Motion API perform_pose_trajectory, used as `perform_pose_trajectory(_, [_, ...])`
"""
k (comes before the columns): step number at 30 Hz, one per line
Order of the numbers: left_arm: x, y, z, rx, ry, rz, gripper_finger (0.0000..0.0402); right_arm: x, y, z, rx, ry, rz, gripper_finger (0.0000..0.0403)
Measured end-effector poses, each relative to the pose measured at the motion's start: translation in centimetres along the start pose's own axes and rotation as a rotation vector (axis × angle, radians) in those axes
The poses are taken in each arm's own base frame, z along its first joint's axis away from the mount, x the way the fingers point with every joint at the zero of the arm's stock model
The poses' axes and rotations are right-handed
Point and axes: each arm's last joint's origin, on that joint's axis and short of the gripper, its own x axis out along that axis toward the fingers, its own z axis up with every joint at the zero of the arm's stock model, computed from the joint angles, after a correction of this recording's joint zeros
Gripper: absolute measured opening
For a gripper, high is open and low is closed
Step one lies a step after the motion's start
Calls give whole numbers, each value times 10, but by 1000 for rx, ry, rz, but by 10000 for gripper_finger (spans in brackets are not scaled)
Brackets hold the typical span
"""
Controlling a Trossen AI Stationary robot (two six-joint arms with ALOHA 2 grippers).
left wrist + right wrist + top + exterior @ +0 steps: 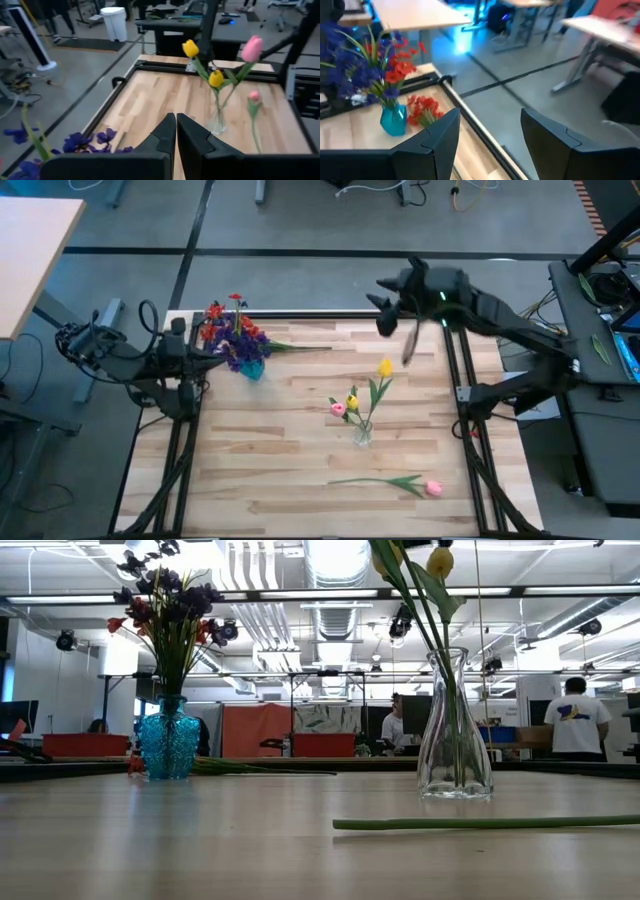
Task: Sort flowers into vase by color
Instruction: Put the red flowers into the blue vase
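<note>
Pink tulip-like flower on a thin green stem (432,488) lies loose near the clear glass vase (362,434); right gripper (392,316) hovers open-jawed at the far edge, empty; left gripper (176,131) closed. Next: reach, pinch stem.

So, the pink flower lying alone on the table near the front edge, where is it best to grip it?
Probably mid-stem. The pink flower lies flat, its thin green stem running along the table, leaves near the bud. Coming straight down with fingers across the bare stem looks safest; the clear vase stands apart.
</note>
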Motion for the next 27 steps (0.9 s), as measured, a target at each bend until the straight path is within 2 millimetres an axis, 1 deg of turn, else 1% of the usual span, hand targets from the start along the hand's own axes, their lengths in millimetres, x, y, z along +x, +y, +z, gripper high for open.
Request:
perform_pose_trajectory(3, [0, 1, 0, 3, -4, 26, 0, 24, -31, -3, -15, 48, 75, 203])
perform_pose_trajectory(6, [1, 1, -4, 18, 12, 36, 0, 51, -59, -21, -10, 119, 158, 203])
perform_pose_trajectory(8, [3, 0, -6, 20, 20, 39, 0, 68, -74, -39, 7, 177, 218, 203])
perform_pose_trajectory(10, [4, 0, -8, 26, 27, 41, 0, 80, -83, -61, 9, 222, 273, 203])
perform_pose_trajectory(12, [5, -1, -11, 33, 36, 44, 0, 91, -91, -84, 12, 212, 310, 203])
perform_pose_trajectory(14, [7, -1, -14, 42, 44, 46, 0, 99, -94, -111, 20, 186, 322, 203])
perform_pose_trajectory(16, [7, -1, -17, 46, 49, 48, 0, 104, -92, -138, 25, 168, 314, 203])
perform_pose_trajectory(18, [8, -1, -20, 49, 52, 49, 0, 103, -85, -159, 19, 142, 323, 203])
perform_pose_trajectory(20, [8, 0, -21, 51, 54, 50, 0, 103, -72, -176, 6, 141, 338, 203])
perform_pose_trajectory(23, [7, 1, -22, 51, 48, 66, 0, 106, -51, -202, -30, 190, 282, 203])
perform_pose_trajectory(25, [7, 2, -22, 56, 36, 97, 0, 109, -39, -213, -60, 205, 228, 203])
perform_pose_trajectory(27, [7, 3, -21, 68, 30, 122, 0, 112, -32, -219, -72, 202, 221, 203])
